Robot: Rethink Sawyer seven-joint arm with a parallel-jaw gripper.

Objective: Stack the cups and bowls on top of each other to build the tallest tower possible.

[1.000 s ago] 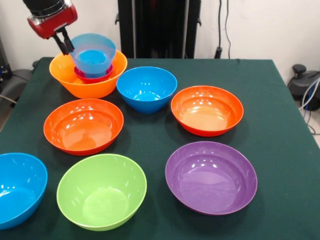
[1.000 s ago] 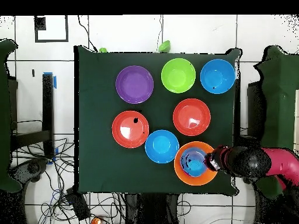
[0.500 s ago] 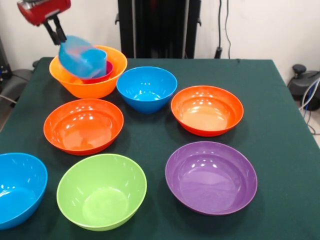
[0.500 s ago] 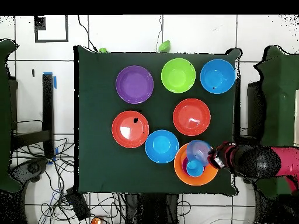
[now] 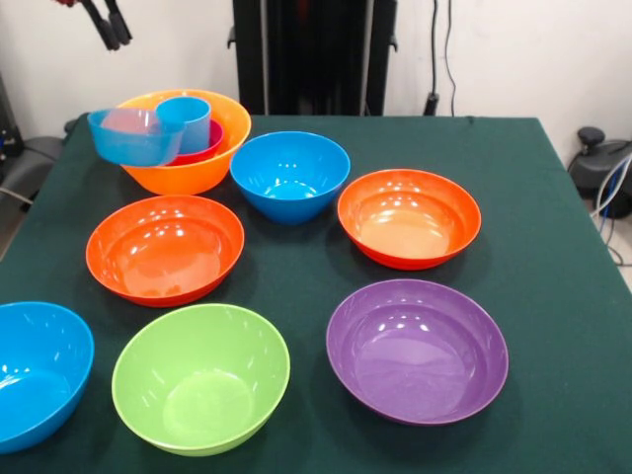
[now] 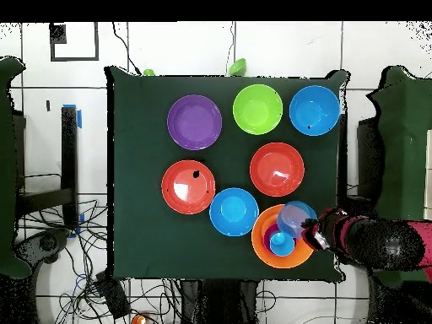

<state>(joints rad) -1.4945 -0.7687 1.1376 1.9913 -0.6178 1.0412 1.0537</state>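
The large yellow-orange bowl [image 5: 188,174] stands at the table's far left corner; it also shows in the overhead view [image 6: 268,253]. In it sits the small magenta bowl [image 5: 202,150], with the light-blue tumbler [image 5: 186,118] upright inside. The small pale-blue bowl [image 5: 128,136] leans on the yellow-orange bowl's outer left rim, half hanging over it; overhead it [image 6: 295,218] overlaps that rim. My gripper [image 5: 109,22] is above and left of this cluster, closed and empty, with only its two tips showing. Overhead the gripper [image 6: 310,234] is beside the pale-blue bowl.
Loose bowls lie on the green table [image 5: 553,197]: a blue one [image 5: 289,176], two red-orange ones [image 5: 165,247] [image 5: 409,217], a purple one [image 5: 417,348], a lime green one [image 5: 200,375] and a second blue one [image 5: 35,373] at the near left edge.
My gripper lifted the pale-blue bowl off the tumbler, tilted it left, let go and rose. The bowl now rests on the yellow-orange bowl's rim.
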